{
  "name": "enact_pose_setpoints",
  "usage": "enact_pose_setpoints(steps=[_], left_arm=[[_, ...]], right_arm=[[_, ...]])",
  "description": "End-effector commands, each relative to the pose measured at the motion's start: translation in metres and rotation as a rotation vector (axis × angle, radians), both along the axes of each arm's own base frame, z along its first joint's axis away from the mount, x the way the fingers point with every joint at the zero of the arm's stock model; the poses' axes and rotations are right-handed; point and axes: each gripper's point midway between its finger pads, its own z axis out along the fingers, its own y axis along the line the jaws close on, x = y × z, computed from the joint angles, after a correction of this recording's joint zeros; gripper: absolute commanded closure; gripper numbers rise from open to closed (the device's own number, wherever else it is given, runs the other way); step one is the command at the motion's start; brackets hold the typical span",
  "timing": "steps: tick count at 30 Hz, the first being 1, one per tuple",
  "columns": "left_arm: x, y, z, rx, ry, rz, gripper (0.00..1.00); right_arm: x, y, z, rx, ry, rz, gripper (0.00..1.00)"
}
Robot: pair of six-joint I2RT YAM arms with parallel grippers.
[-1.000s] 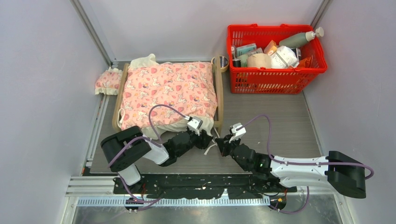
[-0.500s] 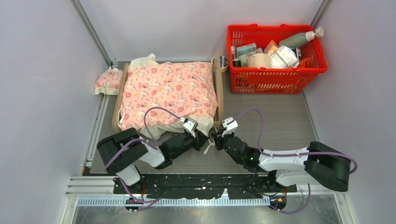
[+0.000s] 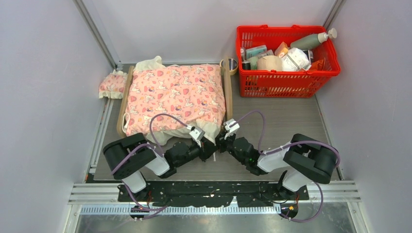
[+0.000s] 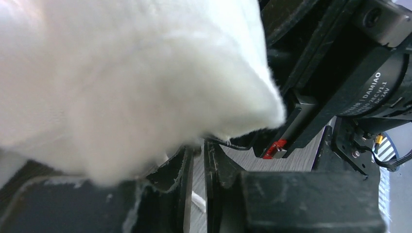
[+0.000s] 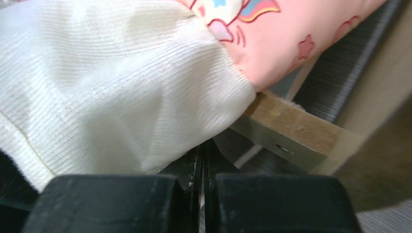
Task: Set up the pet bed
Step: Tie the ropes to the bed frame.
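Enclosed work cell, seen from above. Grey wood-grain tabletop [image 3: 296,116] bounded by plain pale lavender-grey walls [image 3: 43,73] at left, rear and right; slanting aluminium corner posts [image 3: 97,36] (one at each rear corner); ribbed metal rails [image 3: 204,209] along the near edge. Lighting even and diffuse, shadows soft.

The top camera is looking down from above and behind the arms, taking in the whole table [image 3: 291,126], with the pet bed [image 3: 228,97] lying just ahead of both grippers. The left wrist camera is peering along the left gripper [image 4: 198,158], so near the cream frill [image 4: 121,82] above it that the cloth is blurring. The right wrist camera is facing the same frill just beyond the right gripper [image 5: 201,160], plus the bed's wooden corner. All three are sharing that frilled edge.
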Motion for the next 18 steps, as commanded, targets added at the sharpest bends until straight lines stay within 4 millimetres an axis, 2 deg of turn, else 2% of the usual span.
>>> enact_pose_setpoints(steps=[1, 3, 6, 9, 13, 18], left_arm=[[-0.001, 0.0, 0.018, -0.074, -0.043, -0.005, 0.79], [-0.002, 0.005, 0.016, -0.065, -0.043, 0.005, 0.73], [0.002, 0.022, 0.01, -0.038, -0.04, 0.075, 0.69], [0.003, 0.04, 0.005, -0.013, -0.029, 0.134, 0.61], [0.007, 0.064, -0.001, 0.009, -0.009, 0.237, 0.59], [0.017, 0.085, 0.002, 0.015, -0.002, 0.354, 0.59]], right_arm=[[-0.01, 0.024, 0.029, 0.119, -0.095, 0.157, 0.95], [-0.012, 0.024, 0.027, 0.115, -0.105, 0.181, 0.95], [-0.016, 0.027, 0.031, 0.123, -0.134, 0.217, 0.95], [-0.017, 0.028, 0.03, 0.121, -0.142, 0.232, 0.95], [-0.017, 0.028, 0.029, 0.121, -0.145, 0.239, 0.95], [-0.017, 0.03, 0.026, 0.109, -0.147, 0.245, 0.95]])
